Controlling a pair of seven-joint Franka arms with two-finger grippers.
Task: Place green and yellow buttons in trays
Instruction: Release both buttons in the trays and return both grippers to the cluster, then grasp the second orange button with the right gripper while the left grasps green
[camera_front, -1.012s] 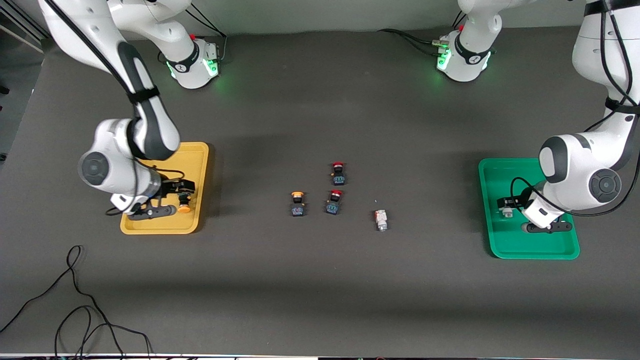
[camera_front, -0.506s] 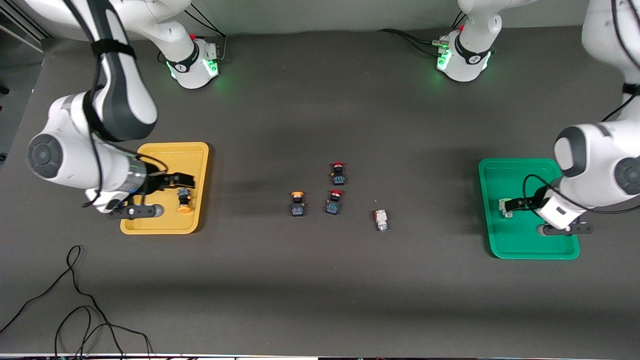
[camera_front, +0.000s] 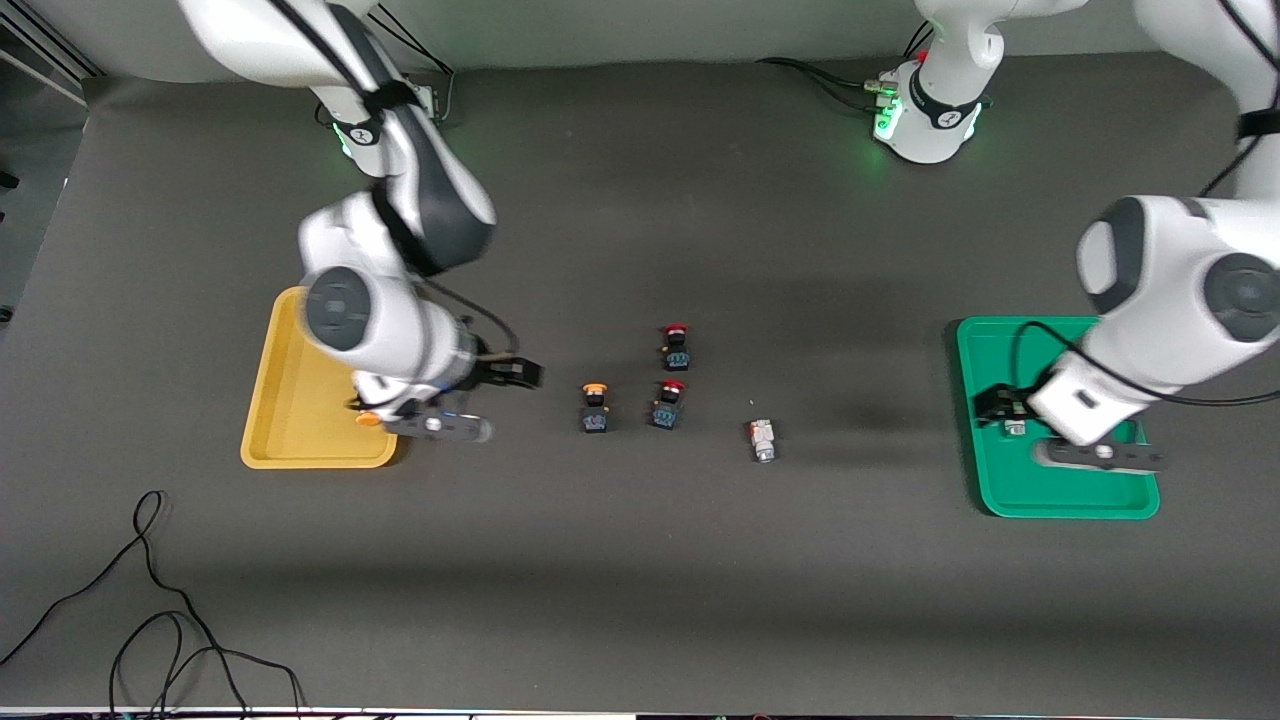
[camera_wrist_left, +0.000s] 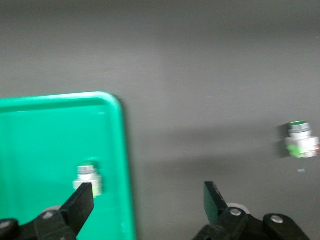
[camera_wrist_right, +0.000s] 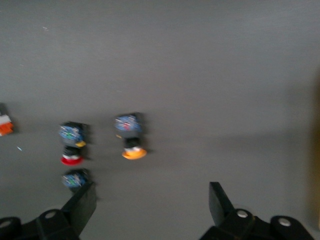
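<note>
One yellow-capped button (camera_front: 370, 418) lies in the yellow tray (camera_front: 290, 400), half hidden under the right wrist. My right gripper (camera_front: 508, 374) hangs open and empty over bare table between that tray and the loose yellow-capped button (camera_front: 594, 406) (camera_wrist_right: 131, 137); its own view shows the right gripper (camera_wrist_right: 150, 200) holding nothing. A white-grey button (camera_front: 762, 439) (camera_wrist_left: 301, 140) lies toward the green tray (camera_front: 1010, 490). Another white-grey button (camera_front: 1015, 427) (camera_wrist_left: 88, 177) rests inside the green tray (camera_wrist_left: 45, 145). My left gripper (camera_front: 990, 403) (camera_wrist_left: 148, 200) is open and empty over that tray's inner rim.
Two red-capped buttons (camera_front: 676, 348) (camera_front: 667, 403) sit beside the loose yellow-capped one in the table's middle. A black cable (camera_front: 150, 600) loops near the front edge at the right arm's end. Both arm bases stand along the table's back edge.
My right arm swung off the yellow tray toward the table's middle, leaving a yellow-capped button in the tray. My left gripper opened, released the white-grey button in the green tray and shifted to the rim.
</note>
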